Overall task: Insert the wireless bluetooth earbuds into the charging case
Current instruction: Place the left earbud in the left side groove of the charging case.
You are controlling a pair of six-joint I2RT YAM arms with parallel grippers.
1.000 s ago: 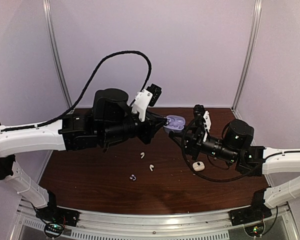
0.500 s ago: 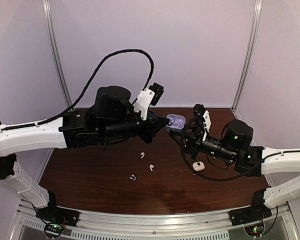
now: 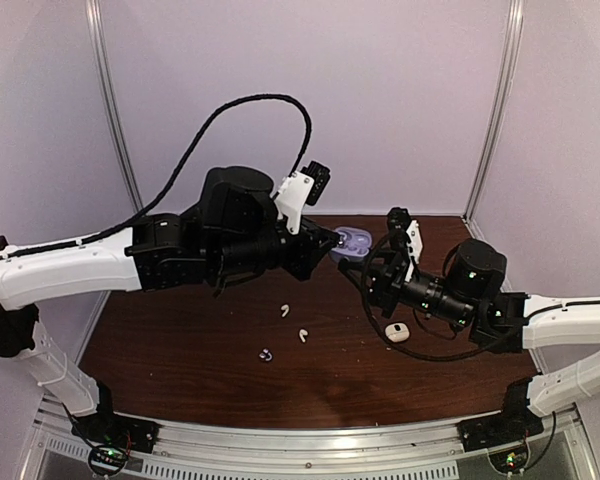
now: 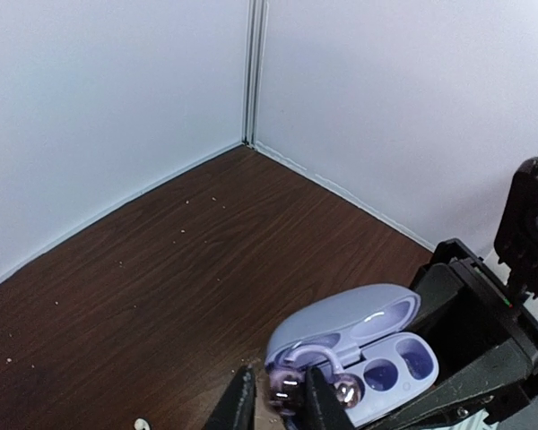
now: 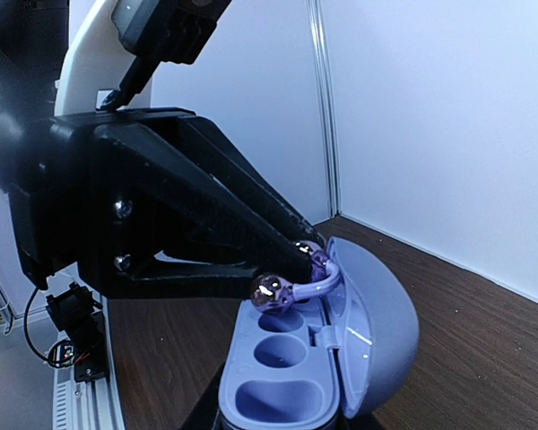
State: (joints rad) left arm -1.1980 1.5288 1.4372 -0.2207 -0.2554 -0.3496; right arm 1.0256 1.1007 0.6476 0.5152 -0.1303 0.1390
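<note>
A bluish-purple charging case (image 3: 356, 240) hangs open above the back of the table, and my right gripper (image 3: 360, 262) is shut on its base. In the right wrist view the case (image 5: 341, 358) shows three empty wells, its lid tilted back. My left gripper (image 4: 282, 396) is opening around a purple clip-shaped earbud (image 4: 343, 391) at the case's (image 4: 377, 345) end by the hinge. One shiny ball of that earbud (image 5: 273, 291) hovers just above the nearest well. Two white earbuds (image 3: 285, 310) (image 3: 303, 335) and one purple earbud (image 3: 266, 354) lie on the table.
A small white case (image 3: 397, 331) lies on the brown table (image 3: 180, 350) under my right arm. White walls (image 3: 400, 100) close in the back and sides. The left arm's black cable (image 3: 250, 105) loops overhead.
My left arm has edged right and turned a little, bringing the purple earbud closer over the open case. The right arm and the case have stayed put.
</note>
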